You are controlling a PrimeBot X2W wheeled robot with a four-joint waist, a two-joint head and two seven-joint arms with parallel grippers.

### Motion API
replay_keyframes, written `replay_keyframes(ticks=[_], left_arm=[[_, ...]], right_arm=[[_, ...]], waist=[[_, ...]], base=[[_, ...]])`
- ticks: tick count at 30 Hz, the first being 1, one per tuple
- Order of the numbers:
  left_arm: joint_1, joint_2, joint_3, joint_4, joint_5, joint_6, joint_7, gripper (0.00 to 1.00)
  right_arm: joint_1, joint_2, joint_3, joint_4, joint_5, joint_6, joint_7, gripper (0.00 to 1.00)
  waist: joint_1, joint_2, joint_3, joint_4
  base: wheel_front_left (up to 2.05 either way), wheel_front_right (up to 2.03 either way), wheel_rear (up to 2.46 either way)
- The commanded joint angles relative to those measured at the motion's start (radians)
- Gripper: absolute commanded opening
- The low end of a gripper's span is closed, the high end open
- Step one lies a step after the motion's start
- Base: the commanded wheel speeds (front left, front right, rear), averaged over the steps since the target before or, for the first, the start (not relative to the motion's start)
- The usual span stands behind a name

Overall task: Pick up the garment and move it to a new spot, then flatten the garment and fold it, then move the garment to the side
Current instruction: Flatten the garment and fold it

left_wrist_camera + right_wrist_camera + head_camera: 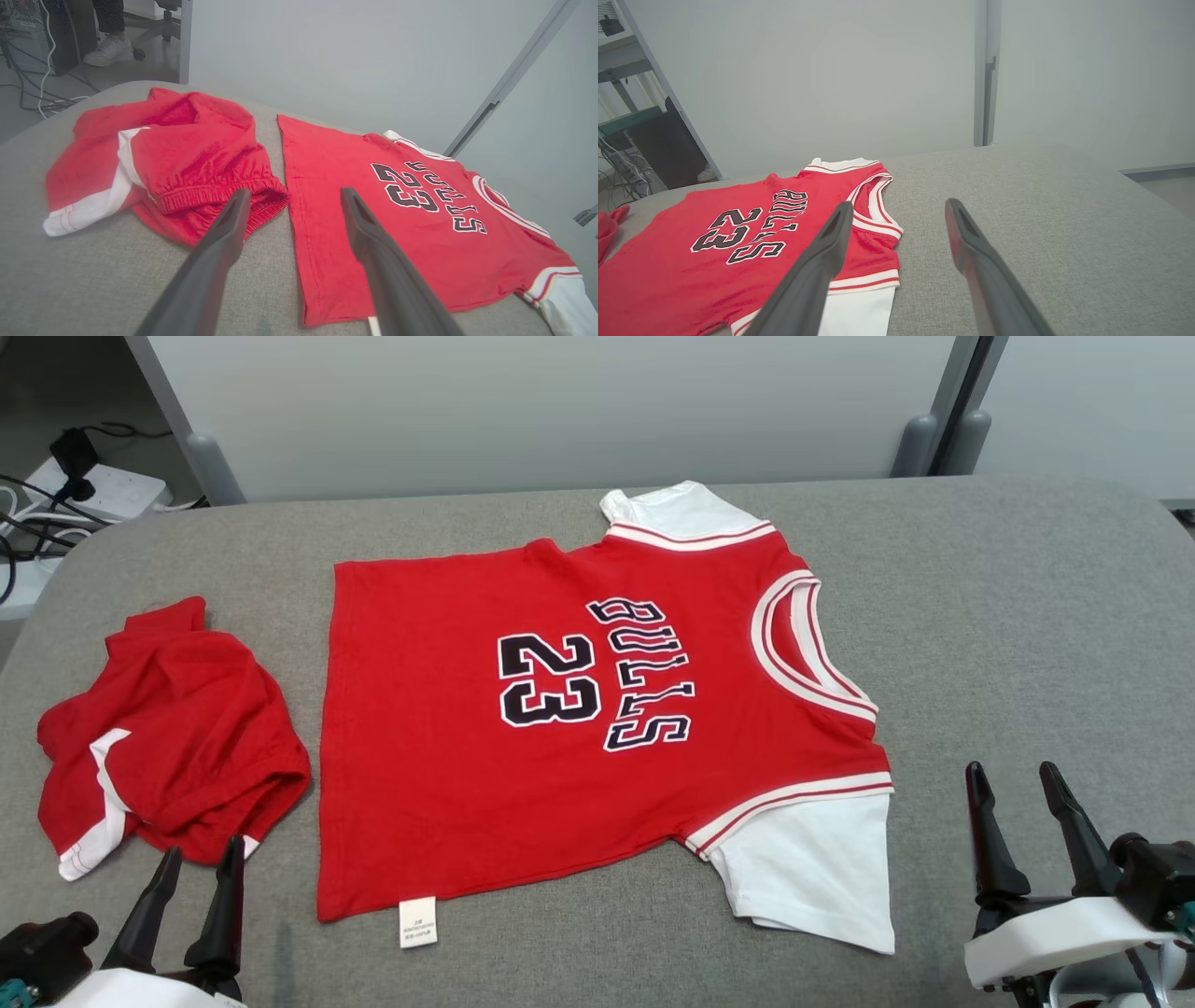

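A red jersey (579, 728) with white sleeves and "BULLS 23" printed on it lies spread flat on the grey padded table (1008, 616), collar toward the right. It also shows in the left wrist view as the jersey (402, 210) and in the right wrist view as the jersey (738, 242). Left of it sits a crumpled pair of red shorts (168, 737) with a white stripe, seen close as the shorts (187, 158). My left gripper (203, 847) hovers open just in front of the shorts, empty. My right gripper (1011, 770) stands open right of the jersey's near sleeve, empty.
A pale wall panel (560, 411) runs behind the table's far edge. Cables and a power strip (93, 490) lie on the floor at the far left. A person's shoe (110, 49) rests on the floor beyond the table. Bare grey table stretches right of the jersey.
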Motion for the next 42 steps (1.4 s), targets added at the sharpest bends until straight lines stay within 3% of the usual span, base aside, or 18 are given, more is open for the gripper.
replay_keyframes(ticks=[1,13,24,42], left_arm=[[-0.010,0.022,0.052,-0.025,0.030,0.000,-0.006,1.00],[-0.014,-0.043,0.103,-0.007,0.185,0.000,-0.006,1.00],[-0.008,-0.088,0.149,0.004,0.294,0.000,-0.006,1.00],[-0.003,-0.124,0.170,0.018,0.423,0.000,-0.006,1.00]], right_arm=[[-0.046,-0.012,0.034,-0.004,-0.015,0.003,-0.033,1.00],[-0.132,-0.012,0.063,0.204,-0.044,0.003,-0.083,1.00],[-0.168,-0.012,0.071,0.312,-0.082,0.003,-0.116,1.00],[-0.184,-0.012,0.072,0.372,-0.123,0.003,-0.132,1.00]], waist=[[0.0001,-0.0001,-0.021,0.006],[0.0001,-0.0001,-0.099,0.024],[0.0001,-0.0001,-0.131,0.027],[0.0001,-0.0001,-0.135,0.030]], base=[[0.00,0.00,0.00],[0.00,0.00,0.00],[0.00,0.00,0.00],[0.00,0.00,0.00]])
